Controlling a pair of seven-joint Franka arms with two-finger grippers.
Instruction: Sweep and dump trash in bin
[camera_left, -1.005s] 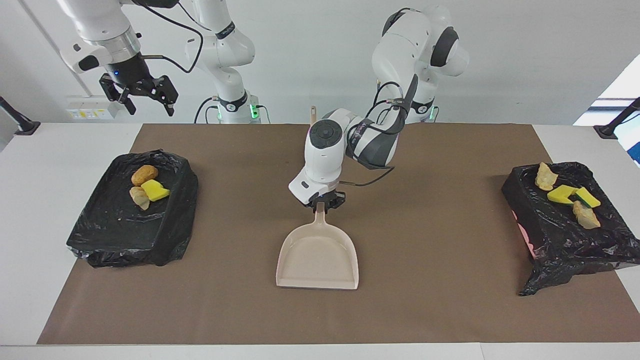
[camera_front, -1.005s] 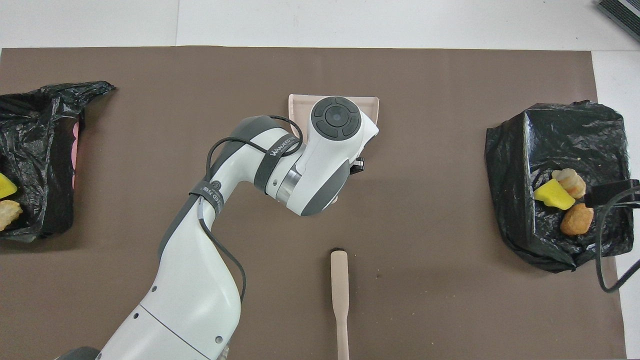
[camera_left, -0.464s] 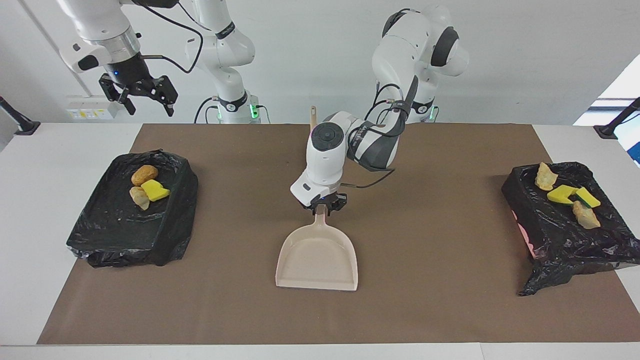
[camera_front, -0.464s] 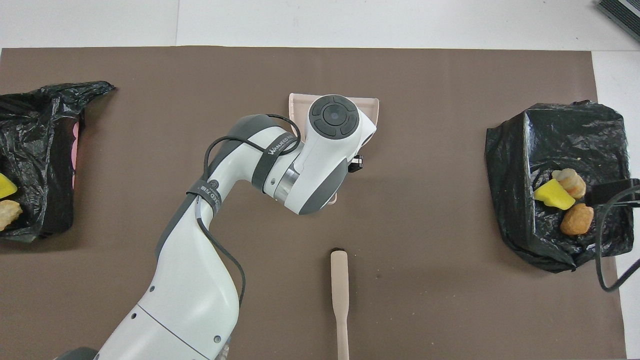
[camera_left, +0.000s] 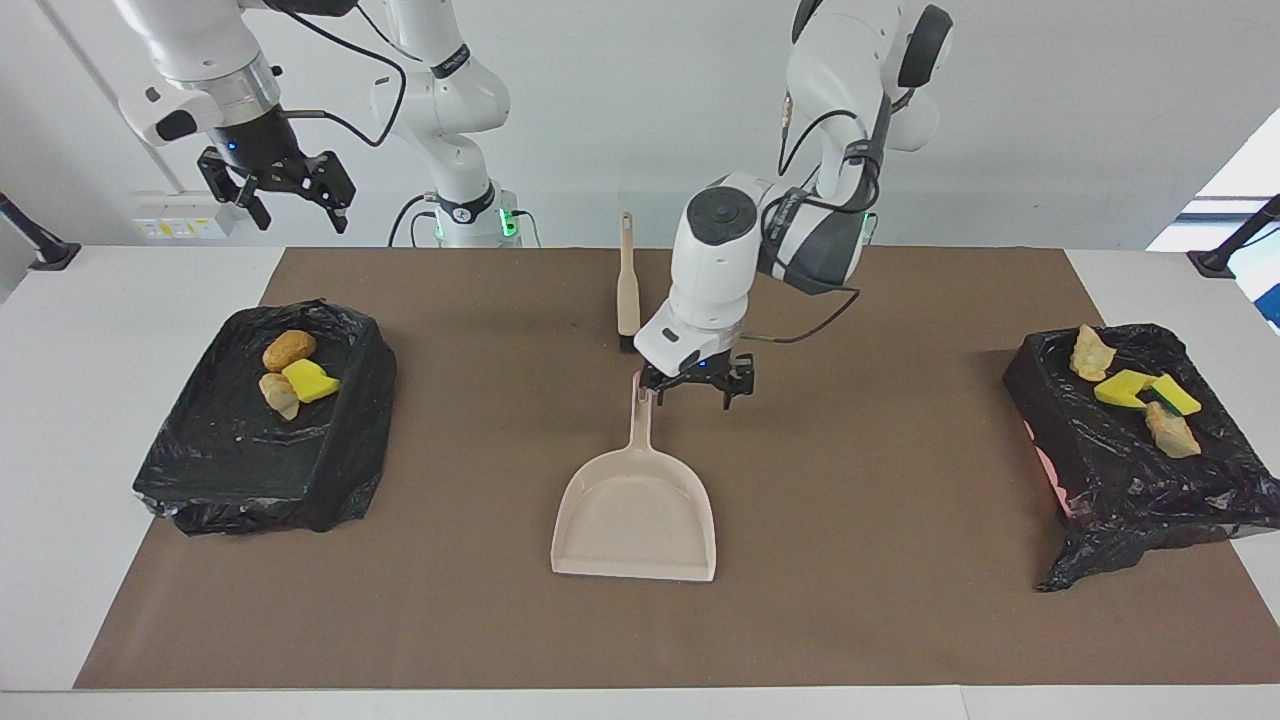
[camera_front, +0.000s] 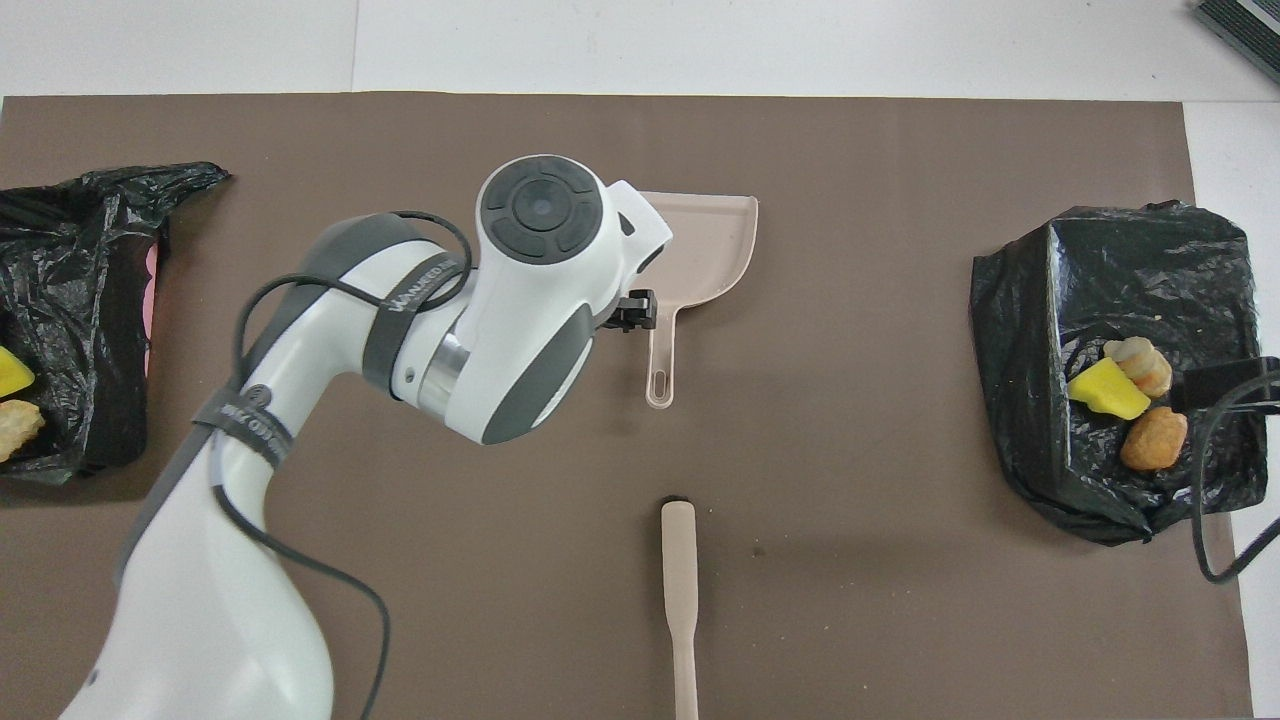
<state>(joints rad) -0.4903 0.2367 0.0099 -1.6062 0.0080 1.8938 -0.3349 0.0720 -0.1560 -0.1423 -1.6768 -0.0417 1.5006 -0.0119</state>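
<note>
My left gripper (camera_left: 697, 390) open over dustpan (camera_left: 635, 515) handle, empty; right gripper (camera_left: 278, 190) open, waiting above bin (camera_left: 260, 440). Risk: left fingers clip handle, skew dustpan.

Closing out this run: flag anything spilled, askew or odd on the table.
Nothing spilled: the scraps lie in the two bag-lined bins, none on the mat. Only oddity: the bin at the left arm's end sits tilted, its bag sagging. Dustpan lies flat.

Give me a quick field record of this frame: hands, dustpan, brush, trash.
left hand: open, beside the dustpan handle, holding nothing
right hand: open, raised above the bin at its end, waiting
dustpan: flat on mat, empty
brush: on mat, nearer the robots than the dustpan
trash: scraps lie in both black-lined bins
</note>
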